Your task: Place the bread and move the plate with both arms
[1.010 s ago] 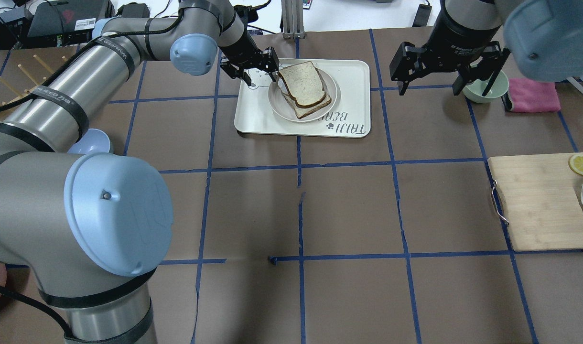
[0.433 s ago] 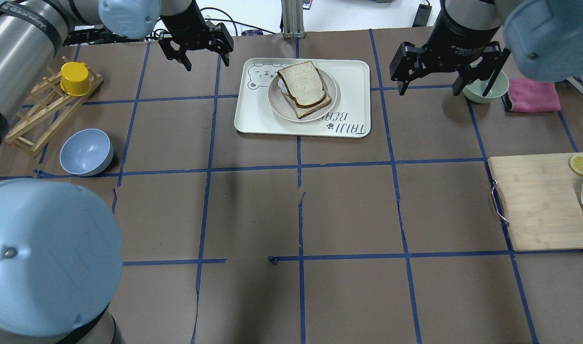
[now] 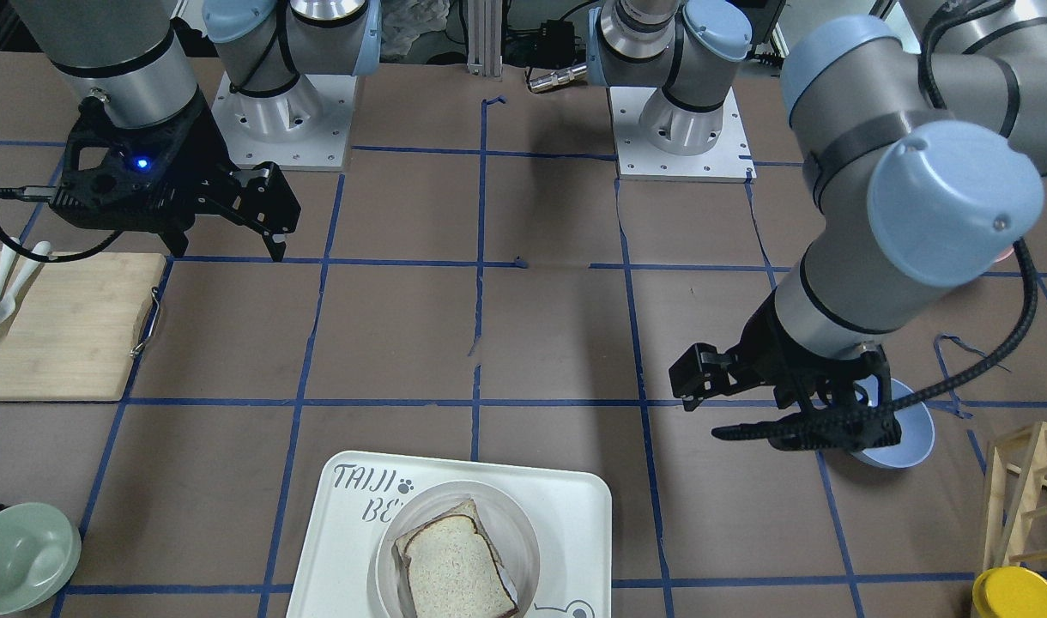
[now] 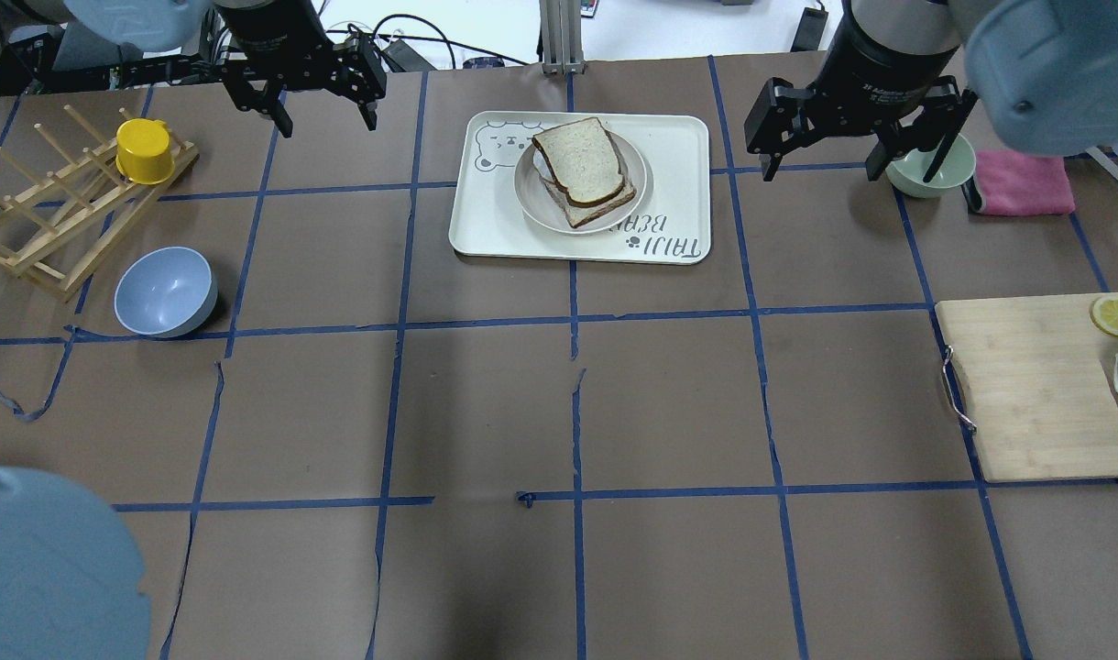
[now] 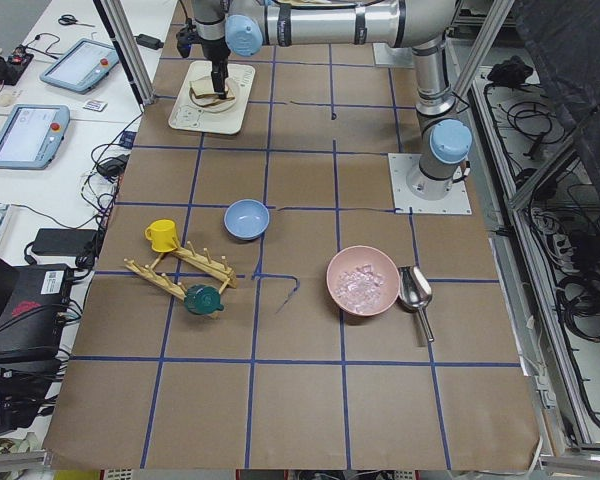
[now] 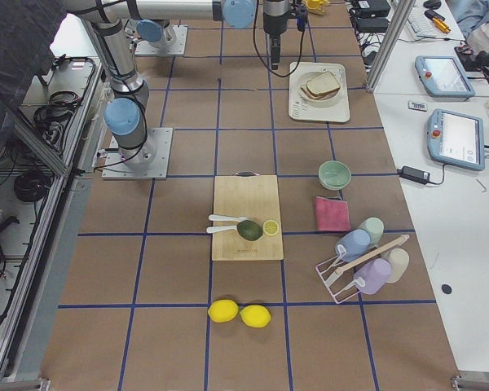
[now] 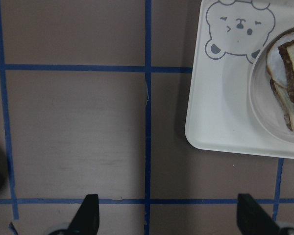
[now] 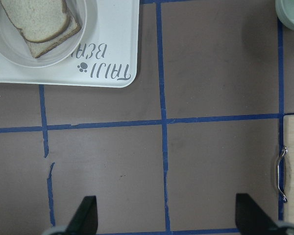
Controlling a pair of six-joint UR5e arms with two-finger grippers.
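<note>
Overhead exterior shows the left claw (image 4: 327,117) with its fingers apart and empty, hanging over the counter (image 4: 669,403) to the left of the tray (image 4: 678,156), level with its far edge. The right claw (image 4: 822,160), likewise spread and holding nothing, hangs to the tray's right, one finger overlapping the pale green bowl (image 4: 944,174) in this view. Brown counter crossed by blue tape lines lies between each claw and the tray. On the tray sits the plate (image 4: 533,197), and on the plate the bread (image 4: 580,160), its dark-crusted slice lying atop a second slice (image 4: 605,213) that pokes out beneath it toward the robot. Printed on the tray are "TAIJI BEAR" with a paw mark along its near right edge and a bear face at its far left corner. Further right of the tray, past the green bowl, lies a pink cloth (image 4: 1024,183); right and nearer the robot, a wooden cutting board (image 4: 1035,394) carries a lemon slice (image 4: 1114,316). Left of the tray stand a wooden rack (image 4: 55,229) bearing a yellow cup (image 4: 144,151) and a blue bowl (image 4: 165,291).
</note>
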